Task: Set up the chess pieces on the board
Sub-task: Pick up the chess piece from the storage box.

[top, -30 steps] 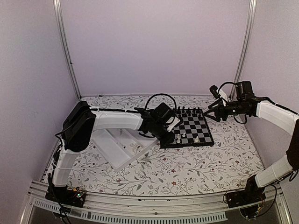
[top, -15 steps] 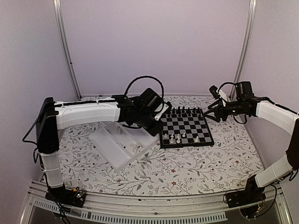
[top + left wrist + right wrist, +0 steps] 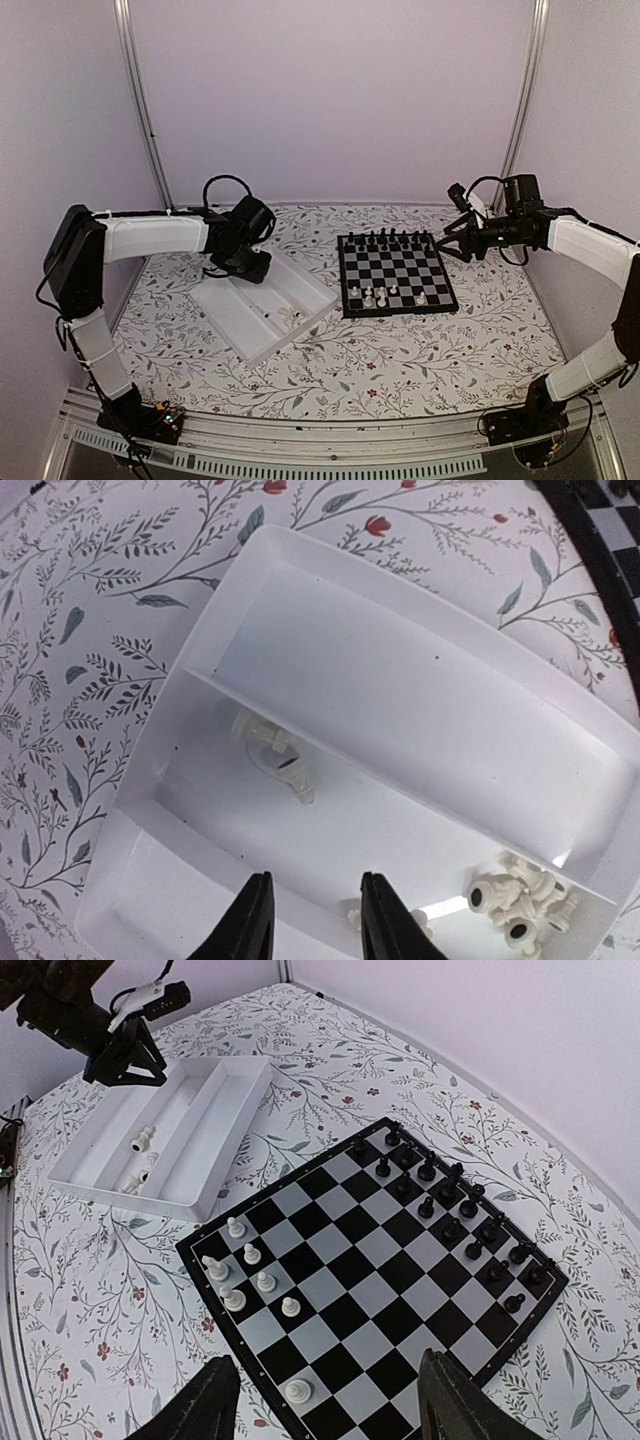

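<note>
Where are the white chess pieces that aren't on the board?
The loose white pieces lie in the white tray, left of the board in the top view: a few beside a divider, a cluster in one compartment's corner.

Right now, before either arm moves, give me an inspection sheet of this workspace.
Surface: white floral-print tablecloth, lying flat.
Job's things: small black and grey-white checkered chessboard holds several tiny white plastic chessmen on its near rows. More lie loose in the white compartmented plastic tray to its left. Tiny black plastic chessmen line the far rows.
Clutter: nothing seen.
Claws: left claw hovers over the tray, fingers apart, empty. Right claw is wide open and empty, off the board's right side.
Cables: black cable loops over the left wrist, another over the right.
Surroundings: pale lilac walls, metal corner posts.
</note>
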